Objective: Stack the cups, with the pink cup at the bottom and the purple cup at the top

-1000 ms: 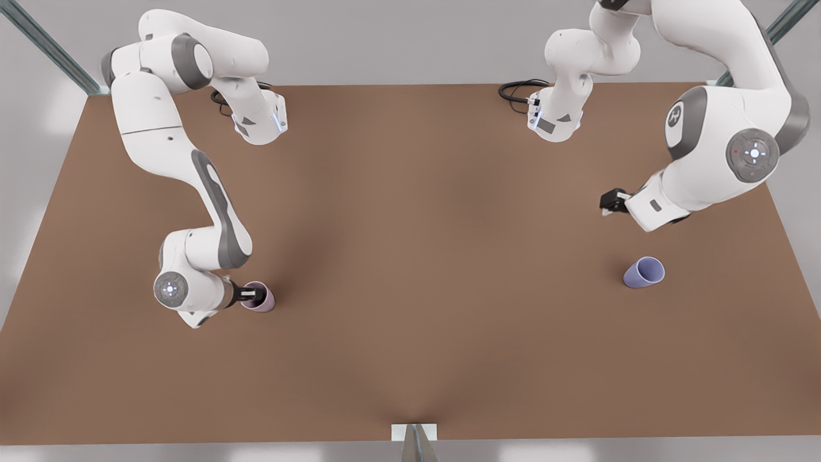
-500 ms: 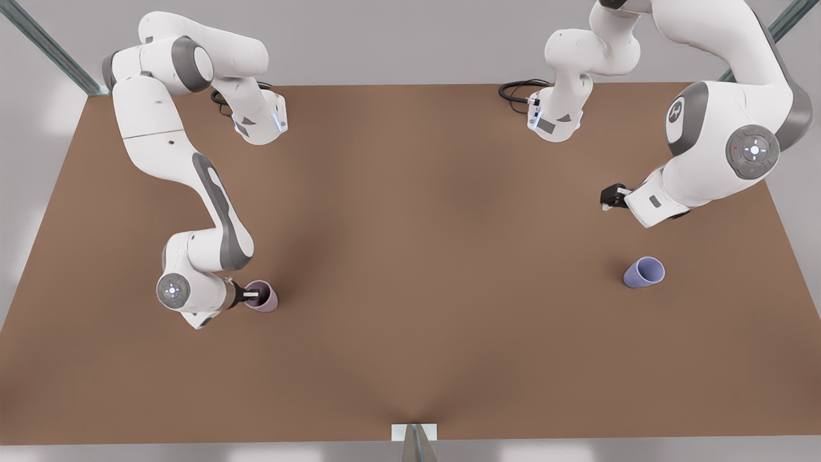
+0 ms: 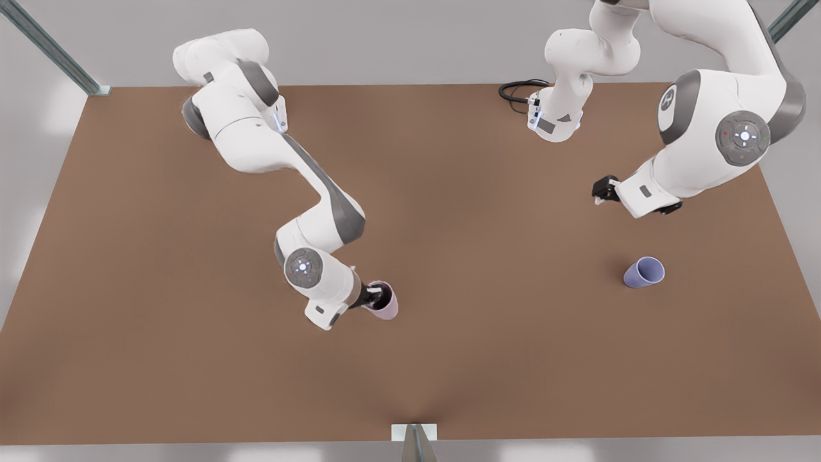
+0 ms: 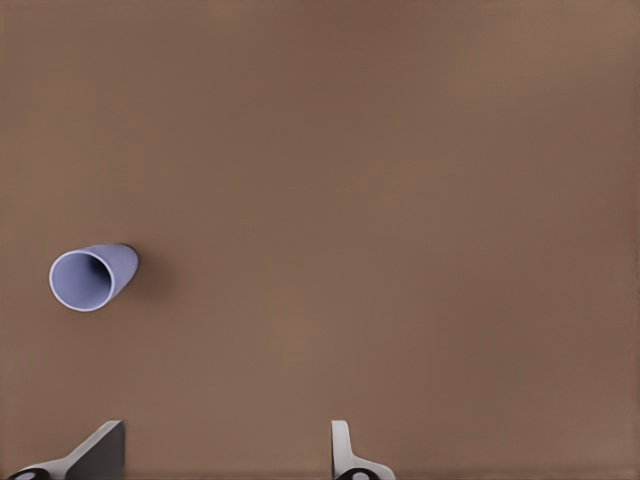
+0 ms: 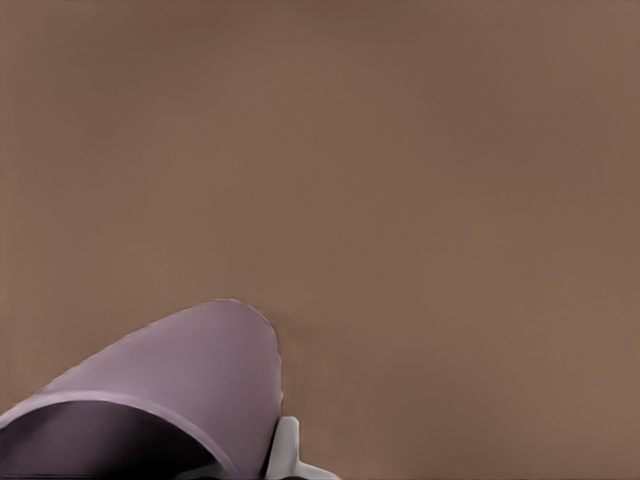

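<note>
Right hand (image 3: 373,296) pinched on pink cup's (image 3: 383,304) rim, one finger inside, near surface (image 3: 449,224) centre. Left hand (image 3: 600,192) spread wide, empty, waiting above purple cup (image 3: 643,272), which stood well apart. Judged light, rigid, smooth; best gripped at rim wall.

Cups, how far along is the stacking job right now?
Done: the right tool has the pink cup gripped by its rim. In hand: it holds that cup near the table's middle. Left: nothing is stacked yet. The purple cup stands alone toward the front view's right, and the left tool hangs open beyond it, not touching it. The purple cup must yet go into the pink one.
</note>
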Controlling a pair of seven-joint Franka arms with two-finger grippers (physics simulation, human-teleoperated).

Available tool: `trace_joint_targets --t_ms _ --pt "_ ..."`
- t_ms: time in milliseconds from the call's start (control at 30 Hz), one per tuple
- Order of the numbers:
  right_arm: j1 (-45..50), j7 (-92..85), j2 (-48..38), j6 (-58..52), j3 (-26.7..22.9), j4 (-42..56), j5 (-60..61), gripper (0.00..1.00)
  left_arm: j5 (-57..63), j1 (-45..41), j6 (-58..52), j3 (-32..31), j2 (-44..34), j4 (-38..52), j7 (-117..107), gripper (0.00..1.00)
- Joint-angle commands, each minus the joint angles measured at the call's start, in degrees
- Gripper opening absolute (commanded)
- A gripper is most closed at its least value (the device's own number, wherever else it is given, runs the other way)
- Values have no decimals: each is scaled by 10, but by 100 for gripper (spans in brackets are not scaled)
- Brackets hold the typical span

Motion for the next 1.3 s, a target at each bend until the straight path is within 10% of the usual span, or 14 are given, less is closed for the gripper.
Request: trace_joint_targets --t_ms 0,367,400,433,667,1100,1267 --pt "24 311 35 -57 -9 51 -2 21 1 4 -2 1 0 0 1 100" --pt "75 334 110 -3 -50 67 -7 21 33 13 123 89 35 -40 -2 100" --pt "77 334 110 -3 -51 66 -7 77 33 13 194 106 34 -82 1 100" --pt "84 334 110 -2 -59 65 -7 100 33 22 259 115 34 -125 4 100" --pt "90 333 105 -4 -61 65 -7 100 27 98 464 131 74 -226 72 100" --pt "77 322 68 -18 -62 57 -22 100 -11 138 497 130 166 -232 71 100" --pt "-94 77 -270 -71 -59 -252 -18 100 -9 146 495 130 172 -260 75 100"
